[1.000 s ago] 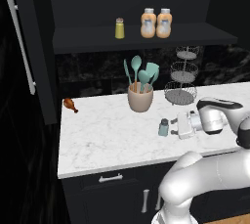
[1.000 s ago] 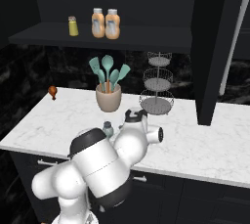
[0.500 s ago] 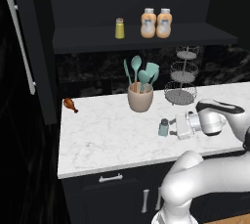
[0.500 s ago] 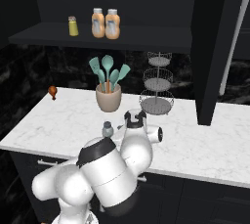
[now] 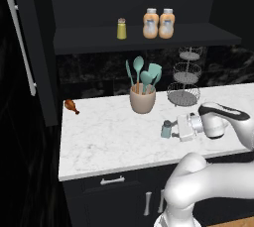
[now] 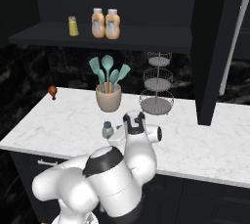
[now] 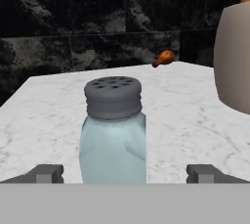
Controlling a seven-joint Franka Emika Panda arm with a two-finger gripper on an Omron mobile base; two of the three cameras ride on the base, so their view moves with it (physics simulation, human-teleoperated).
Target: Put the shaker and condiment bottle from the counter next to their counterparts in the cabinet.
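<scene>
The fingers [image 7: 125, 174] are spread wide and released, one tip low on each side of the shaker [image 7: 114, 129], which stands upright between them without either tip touching it. In the hand view the shaker's perforated dark grey cap rises above the tips and its pale translucent body sits in the gap. From the left base view the fingers [image 5: 173, 129] reach sideways along the surface [image 5: 99, 141], level with the shaker [image 5: 166, 129], which stands on the marble right at their tips. The right base view shows the same shaker [image 6: 107, 130] just beyond the hand, near the front half of the surface [image 6: 53, 125].

Past the shaker, farther from the fingers, stands a beige utensil holder [image 5: 143, 98] with teal spatulas and spoons, and a small brown drumstick-shaped object [image 5: 71, 106] lies well beyond it near the far end. A three-tier wire stand [image 5: 184, 80] is set back toward the wall.

High above the fingers, on the cabinet [image 5: 144, 37] shelf, a yellow-green shaker [image 5: 121, 28] stands apart from two orange bottles [image 5: 158, 23] that stand side by side, close together. The cabinet door [image 5: 30, 47] hangs open with its silver bar handle showing.
</scene>
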